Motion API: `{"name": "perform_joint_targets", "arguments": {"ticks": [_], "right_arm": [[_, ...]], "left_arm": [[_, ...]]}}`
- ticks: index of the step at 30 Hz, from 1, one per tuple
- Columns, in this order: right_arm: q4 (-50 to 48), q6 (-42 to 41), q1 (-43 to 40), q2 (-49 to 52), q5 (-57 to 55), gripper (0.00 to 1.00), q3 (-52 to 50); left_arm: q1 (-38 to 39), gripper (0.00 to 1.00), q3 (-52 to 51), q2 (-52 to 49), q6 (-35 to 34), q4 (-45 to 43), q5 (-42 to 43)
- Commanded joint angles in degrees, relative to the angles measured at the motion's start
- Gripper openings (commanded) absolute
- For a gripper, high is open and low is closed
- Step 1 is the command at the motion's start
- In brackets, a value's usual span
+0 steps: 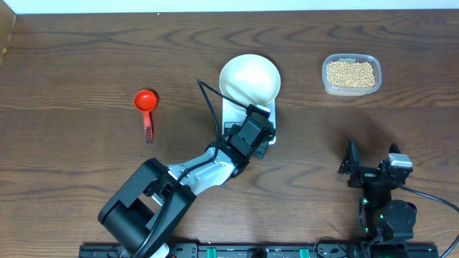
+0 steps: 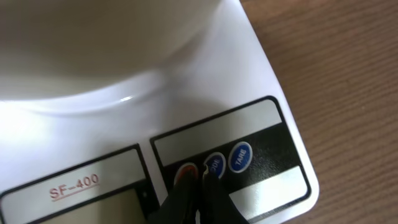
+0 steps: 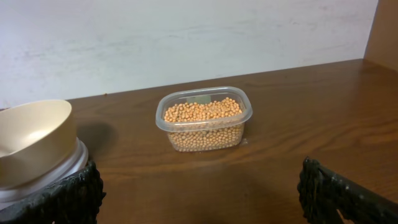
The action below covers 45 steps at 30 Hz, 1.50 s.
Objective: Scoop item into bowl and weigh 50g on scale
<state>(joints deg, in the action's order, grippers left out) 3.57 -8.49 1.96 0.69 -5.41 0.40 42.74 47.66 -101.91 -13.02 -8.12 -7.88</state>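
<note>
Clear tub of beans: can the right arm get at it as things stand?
Probably yes. The right gripper faces the clear tub with its jaws open, and only bare table lies between them; the bowl on the scale sits off to one side.

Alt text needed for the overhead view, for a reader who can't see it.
The left gripper is at the front of the white scale, which carries an empty white bowl. A clear tub of beans sits to the right, a red scoop to the left; the right gripper rests apart, open.
</note>
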Motion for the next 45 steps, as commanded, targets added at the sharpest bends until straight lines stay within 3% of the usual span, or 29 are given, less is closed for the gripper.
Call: {"name": "perform_joint_targets", "arguments": {"ticks": [1, 45], "right_arm": [[0.1, 0.4, 0.5, -0.4, -0.3, 0.99, -0.1], [0.1, 0.4, 0.5, -0.4, -0.3, 0.99, -0.1]], "left_arm": [[-0.9, 0.07, 0.3, -1.1, 3.0, -0.6, -2.5], [-2.2, 0.08, 0.2, -3.7, 2.7, -1.7, 1.2]]}}
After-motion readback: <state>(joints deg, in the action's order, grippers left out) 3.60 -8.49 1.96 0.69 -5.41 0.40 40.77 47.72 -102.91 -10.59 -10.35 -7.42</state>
